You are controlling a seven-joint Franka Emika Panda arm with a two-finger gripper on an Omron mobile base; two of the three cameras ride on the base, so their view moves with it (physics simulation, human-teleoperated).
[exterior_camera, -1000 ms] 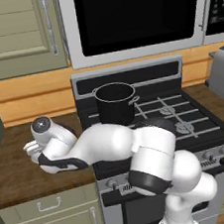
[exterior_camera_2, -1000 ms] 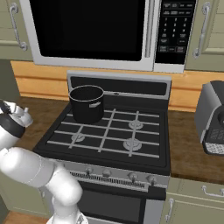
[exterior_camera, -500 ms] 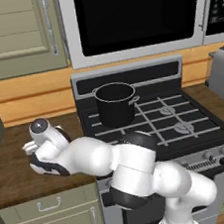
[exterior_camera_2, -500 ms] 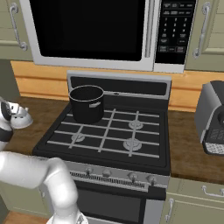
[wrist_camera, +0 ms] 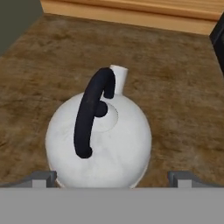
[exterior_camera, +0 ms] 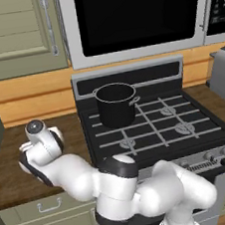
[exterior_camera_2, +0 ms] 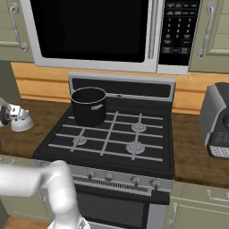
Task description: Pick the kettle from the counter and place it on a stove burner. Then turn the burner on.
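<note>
- Hovering over the kettle [wrist_camera: 99, 140], I see it upright on the dark wood table [wrist_camera: 175, 96], left of the stove, its black arched handle [wrist_camera: 89, 116] running away from me and its short spout pointing toward the back wall.
- Over the last second my arm has swung further left and lower toward that corner, while the kettle has not shifted on the table; my judgement is that the approach is nearly finished and the grasp comes next.
- My claw [wrist_camera: 112, 176] stands fully spread and grasps nothing, one dark tip at each side of the kettle's round body, which sits between them and just ahead.
- The handle's line lies roughly along my view, so closing across it looks workable once I drop lower.
- In the right base view the kettle [exterior_camera_2: 21, 121] shows near the picture's left edge, well apart from the stove.
- The tall black pot [exterior_camera: 116, 104] occupies the rear-left burner; the front-left stove burner [exterior_camera: 127, 143] is free and nearest, a likely target.
- The burner knobs [exterior_camera_2: 120, 177] line the stove's front edge, untouched.
</note>
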